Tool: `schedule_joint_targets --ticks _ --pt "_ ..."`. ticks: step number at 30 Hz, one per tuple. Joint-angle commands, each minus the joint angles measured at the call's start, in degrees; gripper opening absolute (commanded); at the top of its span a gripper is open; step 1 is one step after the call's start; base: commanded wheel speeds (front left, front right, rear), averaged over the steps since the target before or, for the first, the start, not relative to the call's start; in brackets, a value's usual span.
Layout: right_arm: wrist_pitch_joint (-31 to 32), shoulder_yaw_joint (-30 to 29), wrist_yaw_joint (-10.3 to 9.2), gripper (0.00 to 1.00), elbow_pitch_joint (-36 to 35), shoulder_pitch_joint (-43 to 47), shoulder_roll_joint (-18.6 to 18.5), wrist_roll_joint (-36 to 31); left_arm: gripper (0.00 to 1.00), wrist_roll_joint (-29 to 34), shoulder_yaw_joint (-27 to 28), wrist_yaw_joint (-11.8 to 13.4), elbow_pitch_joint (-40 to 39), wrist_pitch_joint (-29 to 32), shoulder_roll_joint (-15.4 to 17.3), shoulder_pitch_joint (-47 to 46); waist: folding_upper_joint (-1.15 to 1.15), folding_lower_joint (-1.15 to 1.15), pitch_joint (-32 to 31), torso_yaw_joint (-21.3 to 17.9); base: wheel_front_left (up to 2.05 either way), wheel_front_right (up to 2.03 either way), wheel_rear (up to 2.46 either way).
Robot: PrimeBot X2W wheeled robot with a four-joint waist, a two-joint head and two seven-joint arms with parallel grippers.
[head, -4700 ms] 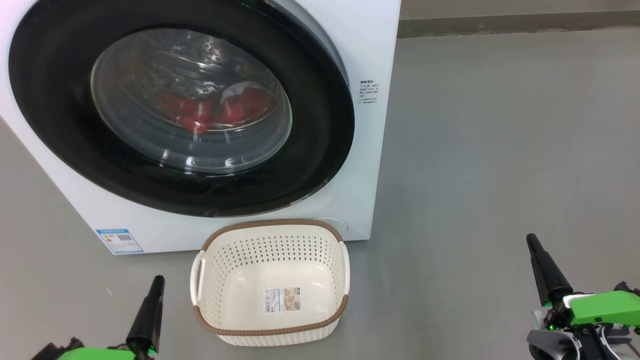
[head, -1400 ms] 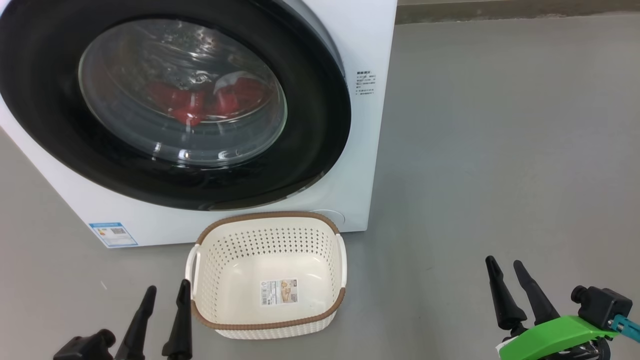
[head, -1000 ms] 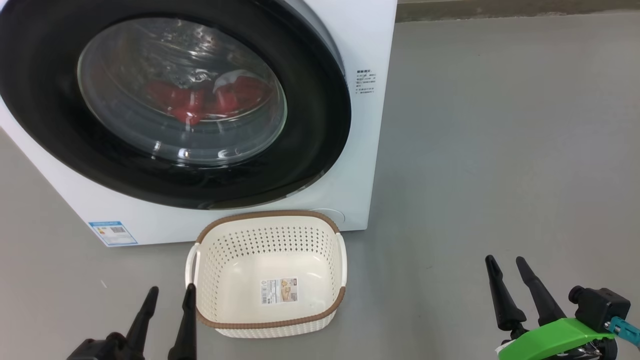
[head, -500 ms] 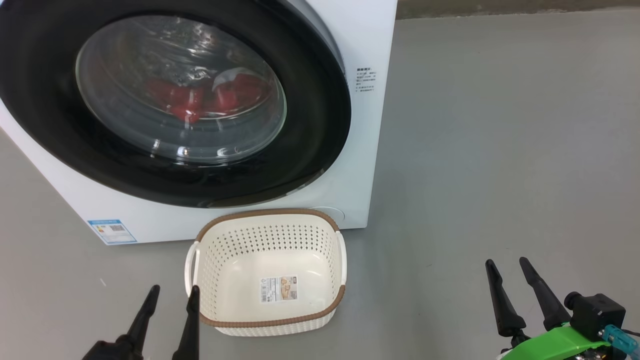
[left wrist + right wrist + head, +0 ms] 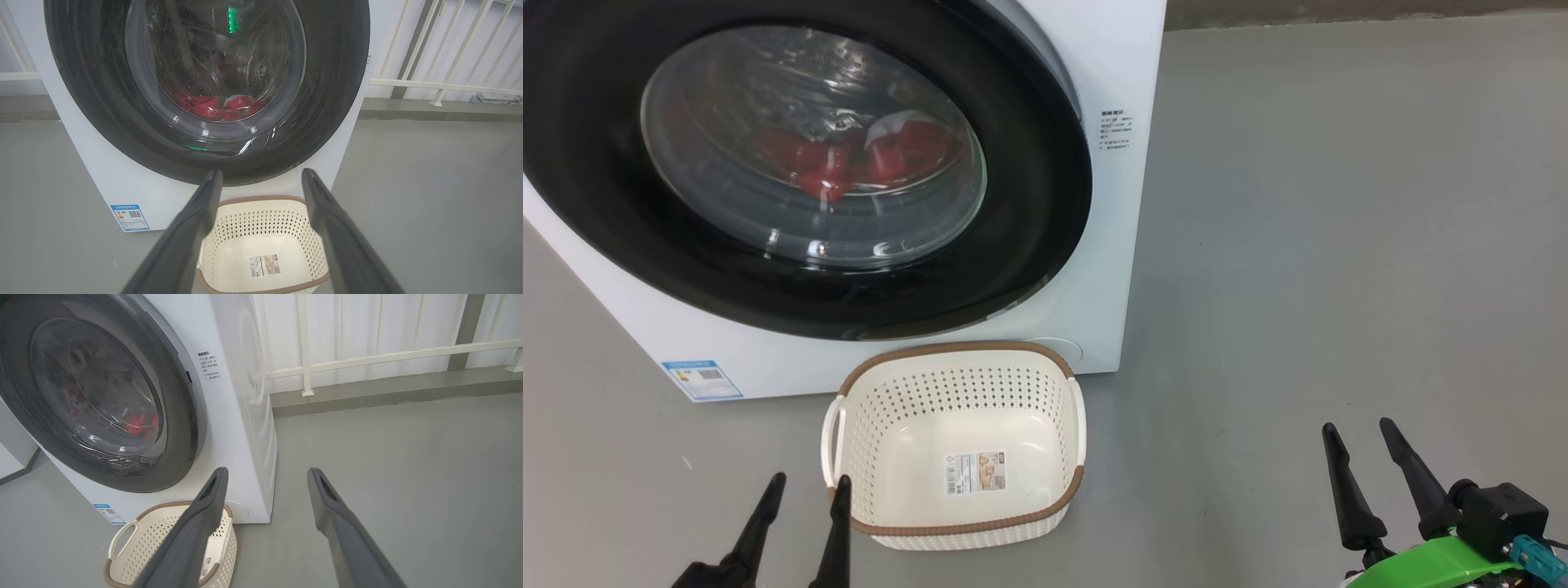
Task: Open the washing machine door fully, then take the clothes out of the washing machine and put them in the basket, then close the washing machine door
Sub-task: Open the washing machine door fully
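Note:
The white washing machine [image 5: 1111, 65] fills the upper left of the head view. Its round black-rimmed door [image 5: 1029, 212] [image 5: 335, 81] [image 5: 179, 416] looks closed against the front. Red clothes [image 5: 849, 159] [image 5: 216, 108] [image 5: 137, 424] lie behind the glass. The cream basket [image 5: 956, 359] [image 5: 261, 204] [image 5: 122, 539] stands empty on the floor just before the machine. My left gripper [image 5: 805, 486] [image 5: 261, 175] is open, by the basket's near left corner. My right gripper [image 5: 1359, 429] [image 5: 265, 473] is open, well to the basket's right over bare floor.
Grey floor [image 5: 1339, 245] stretches to the right of the machine. A white railing [image 5: 367, 359] and a low kerb [image 5: 388, 392] run along the back wall behind it. A blue label [image 5: 701, 379] sits low on the machine's front.
Both grippers, seen edge-on some seconds ago, now show both fingers apart. In the last second the left gripper crept slightly right and the picture drifted a little left.

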Motion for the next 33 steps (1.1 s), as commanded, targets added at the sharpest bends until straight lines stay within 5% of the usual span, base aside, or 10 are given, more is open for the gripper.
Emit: schedule_joint_targets --ticks 1,11,12,13,14,23,33 --pt "-0.5 1.0 0.03 1.0 -1.5 -0.3 -0.5 -0.4 1.0 -0.2 1.8 -0.3 -1.1 -0.7 0.8 -0.4 0.0 0.0 0.0 0.0 0.0 0.0 0.0" --pt "-0.5 0.3 0.03 1.0 -2.5 -0.7 0.1 1.3 1.0 -0.5 1.7 -0.3 -1.3 -0.7 0.7 -0.6 0.0 0.0 0.0 -0.1 0.0 0.0 0.0" --pt "-0.5 0.2 0.03 0.46 -2.8 -1.1 0.3 2.1 1.0 -0.5 1.7 -0.3 -1.4 -0.7 0.7 -0.7 0.0 0.0 0.1 0.0 0.0 0.0 0.0" --pt "-0.5 0.2 0.03 0.12 -3.2 -1.5 0.4 2.9 1.0 -0.5 1.6 -0.3 -1.4 -0.7 0.7 -0.7 0.0 0.0 0.1 0.0 0.0 0.0 0.0" --pt "-0.5 0.4 0.03 0.0 -3.4 -1.9 0.5 3.7 1.0 -0.5 1.5 -0.3 -1.5 -0.7 0.6 -0.8 0.0 0.0 0.1 0.1 0.0 0.0 0.0" --pt "-0.5 1.3 0.03 0.0 -5.3 -13.0 1.2 17.7 1.0 -0.6 0.1 -0.3 -2.0 -0.7 0.4 -2.7 0.0 0.0 2.6 1.8 0.0 0.0 0.0" --pt "-0.5 3.4 0.03 0.0 -3.1 -28.3 -0.2 24.3 1.0 -1.7 -2.9 -0.3 -1.7 -0.7 0.4 -6.4 0.0 0.0 7.0 5.4 0.0 0.0 0.0"
